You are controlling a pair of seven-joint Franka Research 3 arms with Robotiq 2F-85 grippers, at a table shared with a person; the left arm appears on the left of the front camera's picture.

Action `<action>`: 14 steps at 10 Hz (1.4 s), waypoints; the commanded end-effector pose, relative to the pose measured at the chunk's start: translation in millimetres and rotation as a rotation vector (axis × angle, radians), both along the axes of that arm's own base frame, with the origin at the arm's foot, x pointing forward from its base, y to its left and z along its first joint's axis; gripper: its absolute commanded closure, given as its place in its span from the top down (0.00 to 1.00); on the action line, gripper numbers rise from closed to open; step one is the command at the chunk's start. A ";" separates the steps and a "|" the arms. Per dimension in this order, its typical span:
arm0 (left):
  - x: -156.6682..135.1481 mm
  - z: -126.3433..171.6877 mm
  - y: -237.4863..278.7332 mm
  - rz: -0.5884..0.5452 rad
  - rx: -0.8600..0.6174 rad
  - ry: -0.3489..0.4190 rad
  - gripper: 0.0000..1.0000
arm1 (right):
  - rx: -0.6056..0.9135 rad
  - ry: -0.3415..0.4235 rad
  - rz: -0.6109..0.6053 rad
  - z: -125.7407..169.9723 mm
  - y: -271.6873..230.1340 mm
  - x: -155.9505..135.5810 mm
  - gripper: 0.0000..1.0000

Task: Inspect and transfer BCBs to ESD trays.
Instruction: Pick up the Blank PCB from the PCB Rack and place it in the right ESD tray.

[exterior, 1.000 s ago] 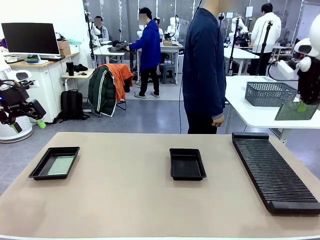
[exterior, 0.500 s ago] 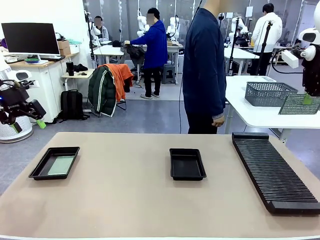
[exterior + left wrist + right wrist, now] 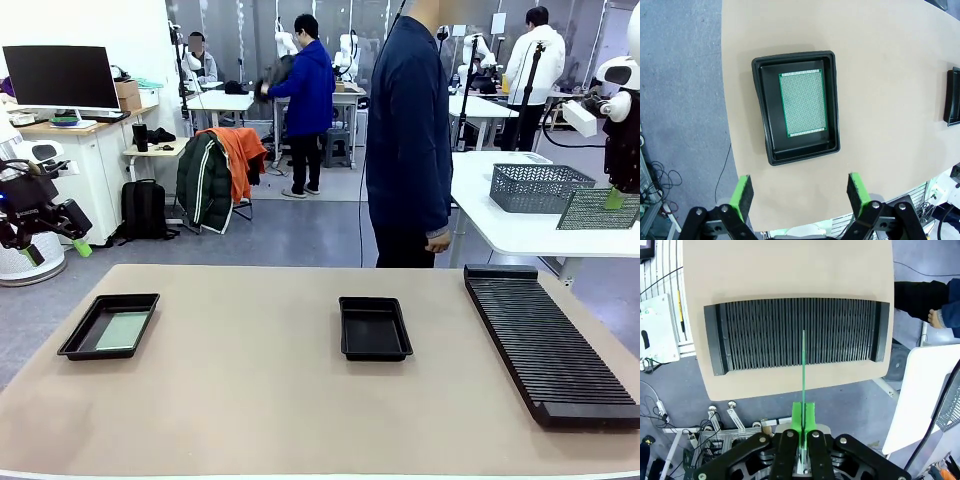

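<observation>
**One board trayed, another held edge-on over the rack**

The right fingers are clamped on a board by its upper edge. It is held upright, high above the rack, probably to be lowered into its slots. The left fingers hang open over the left tray, where a second board lies flat, which looks like a finished placement on the desk.

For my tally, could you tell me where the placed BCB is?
Front view: the BCB lies flat inside the left ESD tray, by the table's left edge.
</observation>
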State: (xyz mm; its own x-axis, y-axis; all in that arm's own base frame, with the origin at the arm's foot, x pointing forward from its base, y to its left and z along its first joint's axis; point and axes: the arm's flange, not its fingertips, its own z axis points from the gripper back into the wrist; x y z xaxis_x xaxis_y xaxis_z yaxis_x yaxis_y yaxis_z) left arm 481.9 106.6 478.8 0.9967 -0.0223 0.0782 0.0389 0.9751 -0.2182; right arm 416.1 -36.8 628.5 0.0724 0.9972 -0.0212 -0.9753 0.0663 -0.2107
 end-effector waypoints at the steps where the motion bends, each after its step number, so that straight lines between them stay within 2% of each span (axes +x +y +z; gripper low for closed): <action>1: -1.3 -1.2 0.8 -0.010 -0.018 -0.009 1.00 | 0.000 0.000 0.000 0.0 0.0 0.0 0.03; 2: -1.3 -1.2 0.8 -0.010 -0.018 -0.009 1.00 | 0.184 0.017 -0.146 -4.7 0.5 17.1 0.03; 3: -1.3 -1.2 0.8 -0.010 -0.018 -0.009 1.00 | 0.291 0.075 -0.247 -16.1 8.0 28.6 0.03; 5: -1.3 -1.2 0.8 -0.010 -0.018 -0.009 1.00 | 0.483 0.226 -0.462 -51.3 30.5 41.9 0.03; 6: -1.3 -1.2 0.8 -0.010 -0.018 -0.009 1.00 | 0.586 0.323 -0.626 -72.0 45.4 45.9 0.03; 7: -1.3 -1.2 0.8 -0.010 -0.018 -0.009 1.00 | 0.650 0.401 -0.744 -91.2 58.5 46.7 0.03; 9: -1.3 -1.2 0.8 -0.010 -0.018 -0.009 1.00 | 0.739 0.506 -0.922 -133.2 87.9 45.3 0.03; 10: -1.3 -1.2 0.8 -0.010 -0.018 -0.009 1.00 | 0.795 0.538 -1.058 -156.5 104.4 44.3 0.03; 12: -1.3 -1.2 0.8 -0.010 -0.018 -0.009 1.00 | 0.861 0.633 -1.226 -197.9 134.7 48.0 0.03; 14: -1.3 -1.2 0.8 -0.010 -0.018 -0.009 1.00 | 0.923 0.697 -1.239 -234.6 158.1 51.0 0.03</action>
